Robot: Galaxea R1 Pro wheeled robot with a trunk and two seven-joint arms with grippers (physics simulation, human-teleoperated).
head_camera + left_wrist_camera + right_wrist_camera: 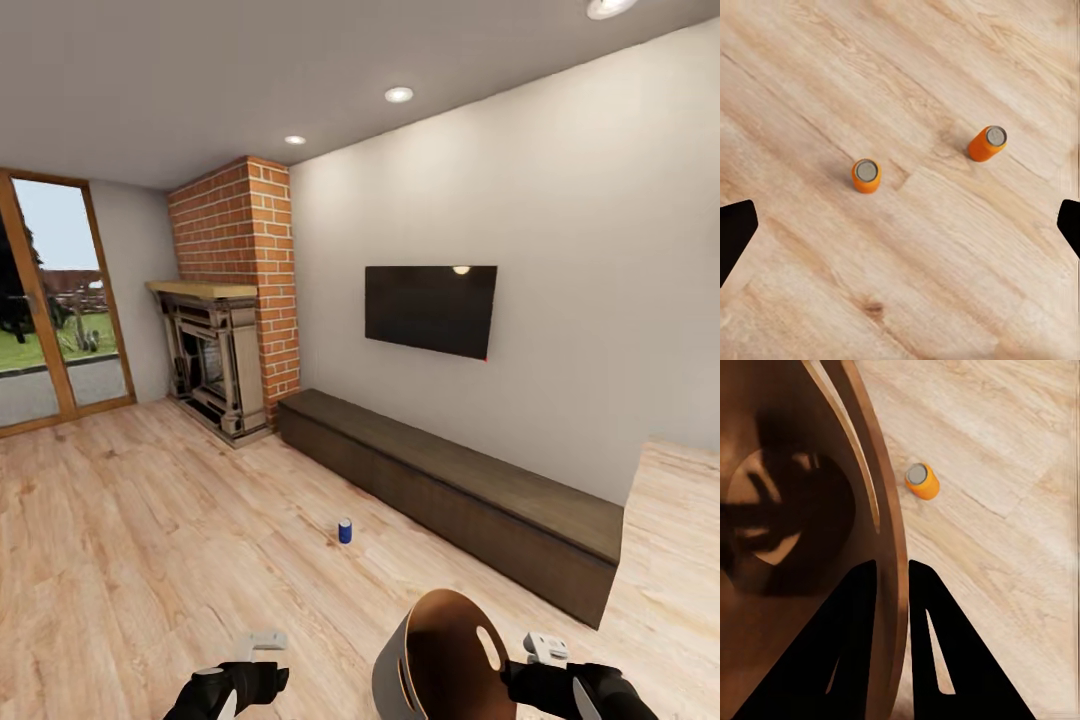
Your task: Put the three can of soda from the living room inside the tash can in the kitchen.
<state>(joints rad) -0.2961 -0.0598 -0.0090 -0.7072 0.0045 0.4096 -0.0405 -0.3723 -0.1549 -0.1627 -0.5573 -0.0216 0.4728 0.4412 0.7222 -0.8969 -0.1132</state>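
The living room shows a light wood floor [150, 520], a grey wall carrying a black TV [431, 309] at about 12 o'clock in the head view, a long low dark-wood cabinet [450, 490] beneath it, and a brick column [240, 270] with a fireplace [210, 365] toward 10 o'clock, beside a glass door [50, 320] at 9 o'clock. The tash can [440, 660], grey outside and brown inside, sits tilted at 6 o'clock, held by the right end effector [891, 577], whose two dark fingers pinch its rim wall, one inside and one outside. A dark blue can of soda [345, 530] stands upright on the floor ahead of the bin, at about 11 o'clock from it and well apart from both arms. The left end effector [900, 225] hangs with its fingers spread wide, gripping nothing; below it on the floor stand two orange cans, the nearer orange can [866, 175] almost between the fingertips and the farther orange can [987, 143] off toward one finger. In the right wrist view one orange can stands just outside the bin's wall.
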